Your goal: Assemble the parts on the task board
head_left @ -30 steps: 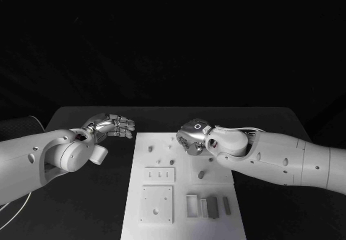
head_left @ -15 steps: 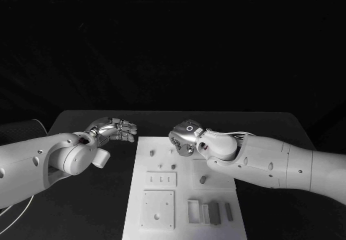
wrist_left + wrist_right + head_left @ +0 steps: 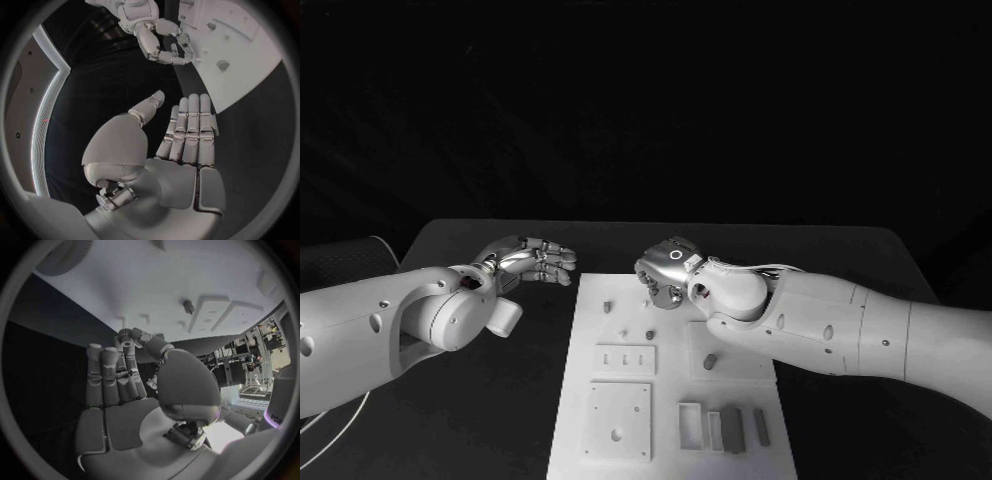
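Observation:
The white task board (image 3: 669,385) lies in the middle of the table. My right hand (image 3: 666,274) hovers over the board's far end; its thumb and a fingertip pinch a small toothed part (image 3: 125,333). My left hand (image 3: 531,260) hangs just off the board's far left corner, fingers straight and side by side, thumb apart, holding nothing (image 3: 187,135). Small pegs (image 3: 708,360) stand on the board, and grey bars (image 3: 730,428) lie at its near right. In the left wrist view the right hand (image 3: 157,36) floats above the board (image 3: 244,45).
Two recessed white plates (image 3: 619,408) sit on the board's near left. A large toothed wheel (image 3: 62,257) and a peg (image 3: 187,305) show on the board (image 3: 156,285) in the right wrist view. Black table (image 3: 488,420) surrounds the board.
My right hand has drifted a little toward the board's far left as its arm came in over the board. The left hand has barely moved. The camera has shifted slightly.

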Controlling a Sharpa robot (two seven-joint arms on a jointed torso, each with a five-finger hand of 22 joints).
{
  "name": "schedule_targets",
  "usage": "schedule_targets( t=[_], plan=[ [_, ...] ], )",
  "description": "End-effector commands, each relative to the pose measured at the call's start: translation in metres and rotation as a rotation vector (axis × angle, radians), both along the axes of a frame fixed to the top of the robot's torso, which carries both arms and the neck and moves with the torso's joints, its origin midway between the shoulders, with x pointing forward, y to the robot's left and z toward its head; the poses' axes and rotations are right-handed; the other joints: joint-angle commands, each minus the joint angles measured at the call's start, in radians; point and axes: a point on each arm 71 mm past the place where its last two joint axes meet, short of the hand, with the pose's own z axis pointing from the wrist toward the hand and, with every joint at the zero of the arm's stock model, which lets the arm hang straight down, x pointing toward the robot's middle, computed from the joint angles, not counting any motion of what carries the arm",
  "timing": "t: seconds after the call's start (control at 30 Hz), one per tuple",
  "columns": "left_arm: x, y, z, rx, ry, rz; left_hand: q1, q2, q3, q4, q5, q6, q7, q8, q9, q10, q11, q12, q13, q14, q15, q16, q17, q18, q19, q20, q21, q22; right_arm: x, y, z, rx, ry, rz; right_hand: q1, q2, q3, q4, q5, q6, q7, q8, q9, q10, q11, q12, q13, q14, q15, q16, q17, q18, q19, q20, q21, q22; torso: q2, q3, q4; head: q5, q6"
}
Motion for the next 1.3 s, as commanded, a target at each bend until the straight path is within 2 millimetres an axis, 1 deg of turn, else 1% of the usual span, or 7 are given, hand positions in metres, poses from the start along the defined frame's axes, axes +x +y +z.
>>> schedule_targets(
  t=[0.03, 0.13, 0.47, 0.83, 0.97, 1.13, 1.3],
  plan=[
    [0.0006, -0.0021, 0.0025, -0.001, -0.016, -0.01, 0.004, -0.006, -0.007, 0.002, -0.006, -0.005, 0.0, -0.005, 0.001, -0.009, 0.001, -0.006, 0.002, 0.007, -0.001, -0.005, 0.002, 0.006, 0.003, -0.006, -0.004, -0.002, 0.0013, 0.0, 0.0006, -0.005, -0.019, 0.001, 0.014, 0.01, 0.008, -0.001, 0.003, 0.007, -0.001, -0.001, 0.001, 0.044, -0.013, 0.021, 0.1, 0.008, -0.014, 0.005, -0.001, 0.048, 0.003, -0.005, 0.006, 0.02, 0.002, -0.003, 0.0037, 0.0, 0.0],
    [0.0008, -0.0028, 0.0027, -0.001, -0.017, -0.012, 0.004, -0.007, -0.008, 0.002, -0.006, -0.006, 0.0, -0.005, 0.001, -0.01, 0.001, -0.007, 0.002, 0.007, -0.001, -0.006, 0.003, 0.005, 0.003, -0.007, -0.004, -0.002, 0.0029, 0.0012, -0.0002, -0.007, -0.011, -0.001, 0.014, 0.01, 0.008, 0.0, 0.003, 0.008, -0.001, -0.001, 0.002, 0.044, -0.013, 0.021, 0.101, 0.008, -0.014, 0.005, -0.001, 0.048, 0.003, -0.005, 0.006, 0.02, 0.002, -0.0043, 0.0031, 0.001, 0.001],
    [0.0011, -0.0035, 0.0033, -0.002, -0.017, -0.015, 0.004, -0.008, -0.008, 0.002, -0.006, -0.007, 0.0, -0.007, 0.002, -0.011, 0.002, -0.008, 0.002, 0.007, -0.001, -0.007, 0.004, 0.005, 0.003, -0.007, -0.005, -0.002, 0.0051, 0.0032, -0.001, -0.01, -0.007, -0.002, 0.014, 0.01, 0.008, 0.0, 0.003, 0.008, -0.001, -0.002, 0.002, 0.044, -0.013, 0.021, 0.102, 0.009, -0.014, 0.005, -0.001, 0.048, 0.003, -0.005, 0.007, 0.02, 0.003, -0.0029, 0.003, 0.007, 0.002],
    [0.0012, -0.0033, 0.0046, -0.002, -0.02, -0.017, -0.002, -0.008, -0.012, 0.004, -0.006, -0.006, -0.001, -0.008, 0.003, -0.01, 0.002, -0.009, 0.003, 0.008, -0.001, -0.01, 0.006, 0.003, 0.004, -0.007, -0.006, -0.002, 0.007, 0.0028, -0.0023, -0.015, 0.002, -0.003, 0.013, 0.011, 0.008, 0.0, 0.003, 0.009, -0.001, -0.002, 0.003, 0.044, -0.013, 0.02, 0.104, 0.009, -0.014, 0.005, -0.002, 0.048, 0.003, -0.005, 0.007, 0.02, 0.003, -0.0037, 0.0019, 0.016, -0.006],
    [0.0014, -0.0031, 0.0049, -0.002, -0.022, -0.016, -0.004, -0.008, -0.014, 0.004, -0.006, -0.006, -0.001, -0.008, 0.004, -0.01, 0.002, -0.01, 0.004, 0.008, -0.001, -0.011, 0.007, 0.002, 0.004, -0.008, -0.007, -0.002, 0.0071, 0.0044, -0.0023, -0.013, 0.001, 0.0, 0.013, 0.01, 0.008, 0.0, 0.003, 0.009, -0.001, -0.003, 0.003, 0.044, -0.013, 0.02, 0.104, 0.009, -0.014, 0.005, -0.002, 0.048, 0.003, -0.006, 0.007, 0.02, 0.003, -0.0035, 0.0002, 0.017, -0.006],
    [0.0014, -0.0045, 0.0053, -0.003, -0.022, -0.02, -0.005, -0.009, -0.015, 0.003, -0.006, -0.006, -0.002, -0.008, 0.004, -0.01, 0.002, -0.01, 0.004, 0.008, -0.001, -0.011, 0.008, 0.002, 0.004, -0.008, -0.007, -0.002, 0.0096, 0.0039, -0.003, -0.015, 0.003, -0.005, 0.012, 0.009, 0.008, -0.001, 0.003, 0.009, -0.001, -0.003, 0.003, 0.044, -0.013, 0.02, 0.105, 0.009, -0.014, 0.006, -0.002, 0.048, 0.002, -0.006, 0.007, 0.02, 0.002, -0.0045, 0.0006, 0.016, -0.006],
    [0.0015, -0.0038, 0.0056, -0.003, -0.022, -0.018, -0.005, -0.009, -0.015, 0.003, -0.006, -0.006, -0.002, -0.009, 0.004, -0.01, 0.002, -0.011, 0.004, 0.008, -0.001, -0.012, 0.009, 0.002, 0.004, -0.008, -0.007, -0.002, 0.0105, 0.0047, -0.0033, -0.013, 0.006, -0.004, 0.012, 0.009, 0.008, -0.001, 0.003, 0.009, -0.001, -0.004, 0.003, 0.044, -0.013, 0.019, 0.105, 0.009, -0.014, 0.006, -0.002, 0.048, 0.002, -0.006, 0.008, 0.02, 0.003, -0.0041, 0.0009, 0.017, -0.008]
  ],
)
